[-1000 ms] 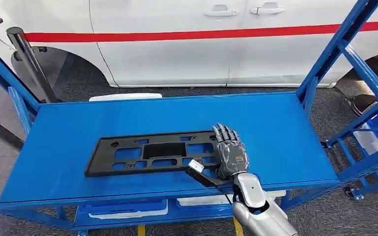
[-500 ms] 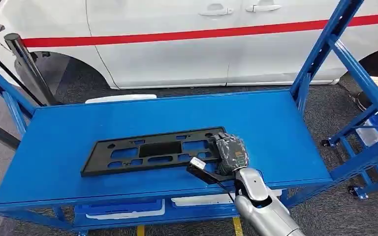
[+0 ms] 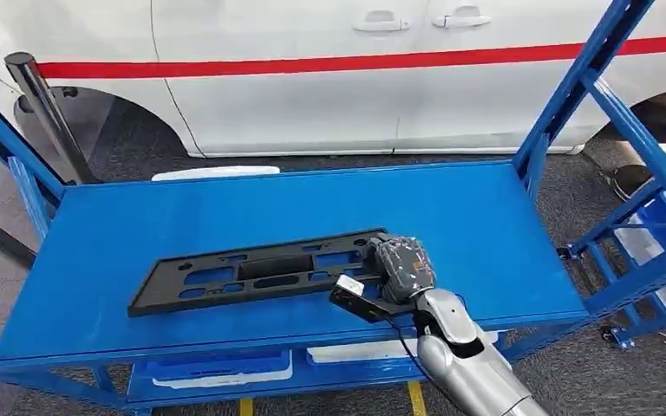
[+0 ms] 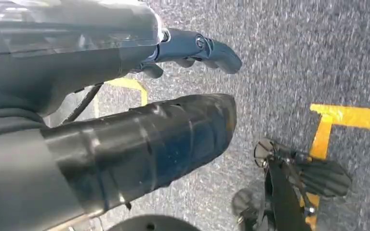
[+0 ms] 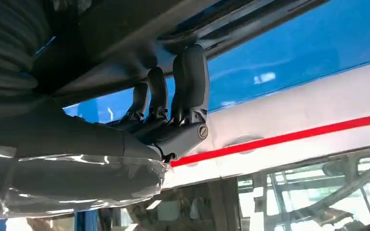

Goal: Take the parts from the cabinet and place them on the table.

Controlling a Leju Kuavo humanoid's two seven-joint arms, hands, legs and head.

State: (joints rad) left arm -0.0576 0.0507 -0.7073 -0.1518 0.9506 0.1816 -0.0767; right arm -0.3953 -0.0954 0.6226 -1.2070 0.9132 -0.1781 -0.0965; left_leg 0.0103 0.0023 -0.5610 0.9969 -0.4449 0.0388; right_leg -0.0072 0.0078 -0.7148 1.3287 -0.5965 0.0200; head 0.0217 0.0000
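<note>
A long black plastic plate with several cut-outs (image 3: pixel 251 270) lies across the front half of the blue cabinet shelf (image 3: pixel 486 217). My right hand (image 3: pixel 401 267) grips the plate's right end, with the fingers curled over its far edge. In the right wrist view those dark fingers (image 5: pixel 188 86) hook around the black plate (image 5: pixel 125 29). A small black and white block (image 3: pixel 351 295) sits at the wrist, just in front of the plate. My left hand (image 4: pixel 125 62) hangs over the grey floor, thumb and fingers apart, holding nothing.
A white car with a red stripe (image 3: pixel 312 78) stands close behind the cabinet. Blue uprights (image 3: pixel 572 95) rise at the shelf's right end and a black post (image 3: pixel 48 113) at the back left. White parts (image 3: pixel 217 368) lie on the lower shelf. Another blue rack (image 3: pixel 659 251) stands on the right.
My right hand's fingers, flat on the plate a second ago, have curled around its right end. The plate has shifted slightly left and toward the front edge.
</note>
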